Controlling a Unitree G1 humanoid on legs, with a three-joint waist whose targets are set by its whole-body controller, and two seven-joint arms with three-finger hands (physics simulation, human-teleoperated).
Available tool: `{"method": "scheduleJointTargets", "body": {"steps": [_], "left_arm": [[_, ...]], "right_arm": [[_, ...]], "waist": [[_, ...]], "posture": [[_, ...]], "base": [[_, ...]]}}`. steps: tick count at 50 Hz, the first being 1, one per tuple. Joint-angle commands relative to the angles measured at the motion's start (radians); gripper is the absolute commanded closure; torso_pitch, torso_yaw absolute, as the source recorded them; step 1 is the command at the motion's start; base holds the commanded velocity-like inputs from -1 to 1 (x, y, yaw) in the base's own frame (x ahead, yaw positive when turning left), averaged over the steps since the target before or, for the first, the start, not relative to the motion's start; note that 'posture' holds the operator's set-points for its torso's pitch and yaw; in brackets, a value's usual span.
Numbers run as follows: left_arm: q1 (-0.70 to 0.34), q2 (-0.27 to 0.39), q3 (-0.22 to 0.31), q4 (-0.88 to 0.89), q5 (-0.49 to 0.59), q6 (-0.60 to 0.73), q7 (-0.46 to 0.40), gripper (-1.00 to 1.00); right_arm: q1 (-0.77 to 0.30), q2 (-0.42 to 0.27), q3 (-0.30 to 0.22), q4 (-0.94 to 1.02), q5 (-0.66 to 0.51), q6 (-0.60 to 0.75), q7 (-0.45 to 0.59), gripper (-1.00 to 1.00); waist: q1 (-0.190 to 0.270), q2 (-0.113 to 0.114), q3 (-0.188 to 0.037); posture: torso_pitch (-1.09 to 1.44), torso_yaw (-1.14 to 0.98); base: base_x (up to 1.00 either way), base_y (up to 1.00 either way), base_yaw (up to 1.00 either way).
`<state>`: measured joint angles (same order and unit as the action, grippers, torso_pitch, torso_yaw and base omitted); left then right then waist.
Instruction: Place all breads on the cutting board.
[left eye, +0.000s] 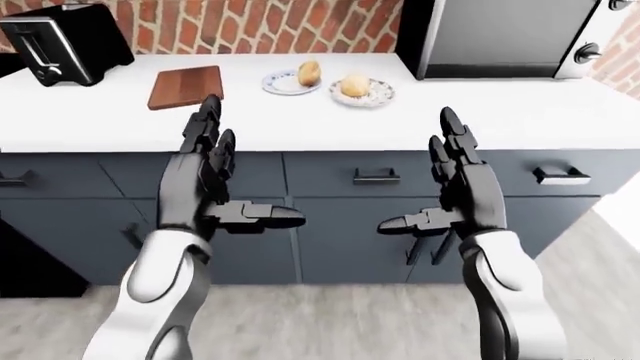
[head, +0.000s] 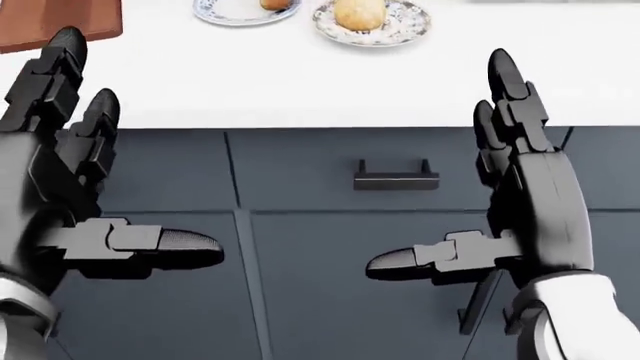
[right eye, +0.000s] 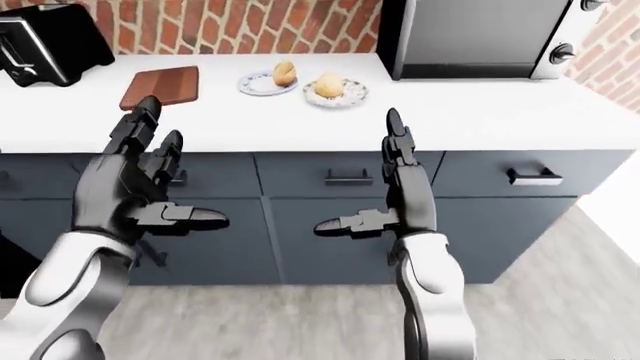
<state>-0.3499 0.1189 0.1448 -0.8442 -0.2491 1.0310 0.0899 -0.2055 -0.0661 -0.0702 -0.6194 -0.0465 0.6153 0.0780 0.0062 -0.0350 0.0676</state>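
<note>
A brown cutting board (left eye: 186, 86) lies on the white counter (left eye: 480, 112) at the upper left, bare. To its right stand two patterned plates. The left plate (left eye: 284, 82) holds an oblong bread roll (left eye: 309, 73). The right plate (left eye: 362, 93) holds a round bread roll (left eye: 354, 85). My left hand (left eye: 228, 177) and right hand (left eye: 440, 180) are both open and empty, held up below the counter edge before the drawers, well short of the breads.
A black toaster (left eye: 62, 41) stands at the counter's upper left. A microwave (left eye: 510, 37) stands at the upper right against the brick wall. Dark grey drawers with black handles (left eye: 376, 176) run under the counter. Light wood floor lies below.
</note>
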Motion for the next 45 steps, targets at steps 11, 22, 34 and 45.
{"method": "scheduleJointTargets", "body": {"steps": [11,22,34,45], "left_arm": [[-0.062,0.028,0.042,-0.061,-0.043,0.010,0.027,-1.00],[-0.087,0.042,0.043,-0.081,-0.063,0.042,0.043,-1.00],[-0.150,0.060,0.070,-0.110,-0.123,0.119,0.080,-1.00],[-0.179,0.087,0.116,-0.145,-0.190,0.172,0.105,-1.00]], "right_arm": [[-0.075,-0.013,0.003,-0.099,-0.005,0.036,0.011,-1.00],[-0.107,-0.038,-0.039,-0.178,0.026,0.105,-0.010,-1.00],[-0.127,-0.069,-0.080,-0.257,0.086,0.150,-0.042,-1.00],[-0.155,-0.080,-0.045,-0.294,0.044,0.196,-0.021,-1.00]], "waist": [[-0.010,0.066,-0.061],[-0.002,0.066,-0.028],[-0.020,0.058,-0.059],[-0.040,-0.005,-0.021]], "posture": [[0.00,0.00],[0.00,0.00],[0.00,0.00],[0.00,0.00]], "base": [[0.52,0.23,0.00],[0.12,0.05,0.00],[0.00,-0.28,-0.17],[0.00,-0.04,0.00]]}}
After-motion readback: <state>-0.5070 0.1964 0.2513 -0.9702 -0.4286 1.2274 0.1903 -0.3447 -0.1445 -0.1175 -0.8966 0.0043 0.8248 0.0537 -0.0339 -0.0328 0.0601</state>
